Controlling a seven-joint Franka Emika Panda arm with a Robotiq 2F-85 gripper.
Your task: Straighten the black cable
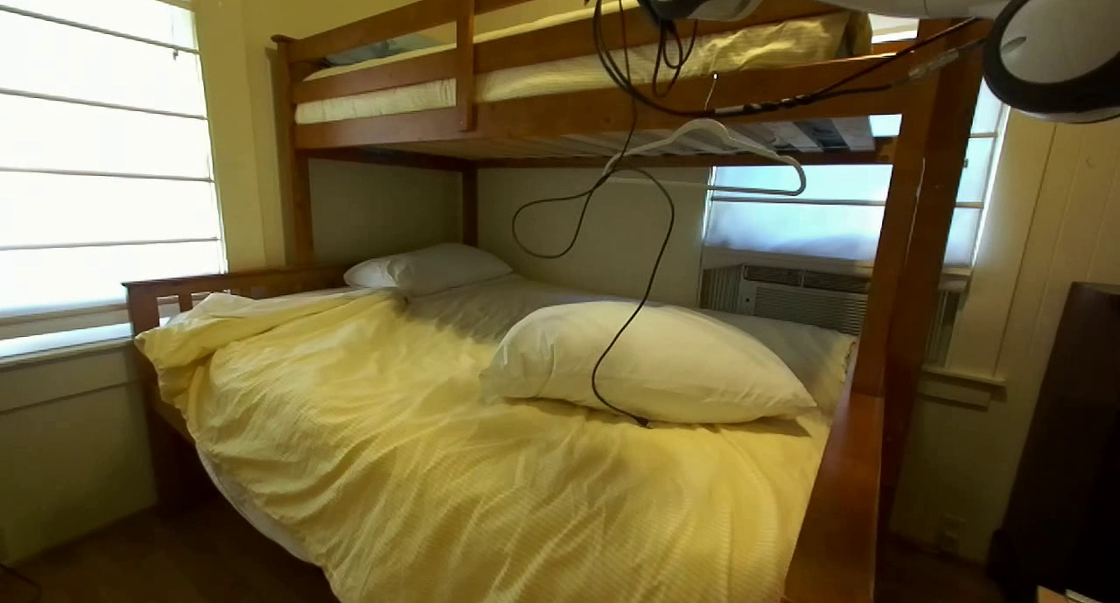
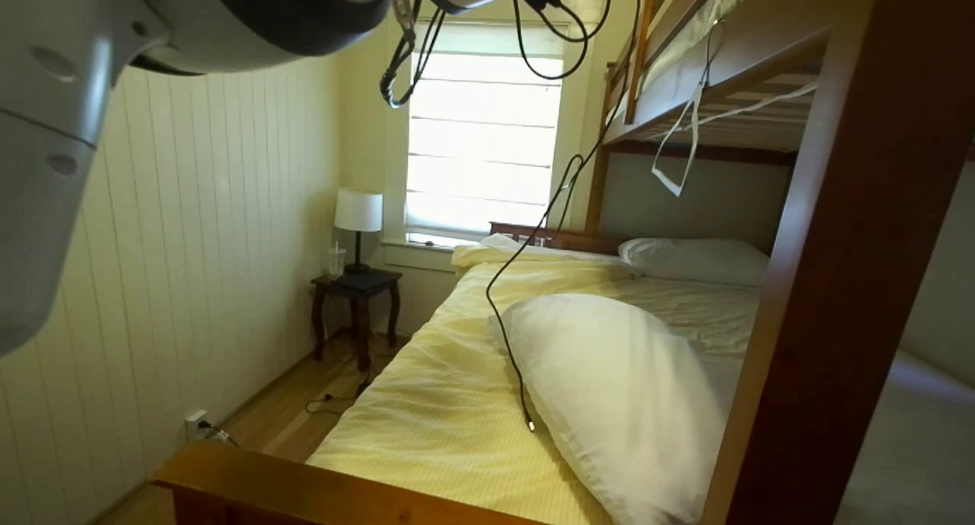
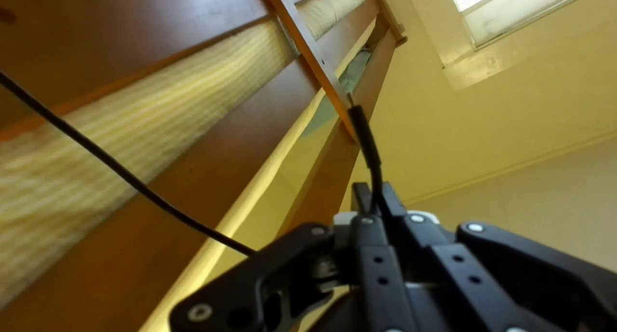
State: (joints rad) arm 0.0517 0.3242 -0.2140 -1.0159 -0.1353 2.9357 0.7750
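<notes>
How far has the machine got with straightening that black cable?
Done: the black cable looks gripped near one end, its tip poking out of the pincer in the wrist view. In hand: it is held up, hanging over the yellow bedding, with its lower end by the white pillow in both exterior views. Left: a loop and several bends show in midair, so it probably needs pulling straight.

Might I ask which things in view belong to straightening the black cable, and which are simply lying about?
For the job:
black cable, partly looped
tool, gripping the cable near one end

Simply around:
hanger
near pillow
yellow blanket
lamp
side table
</notes>
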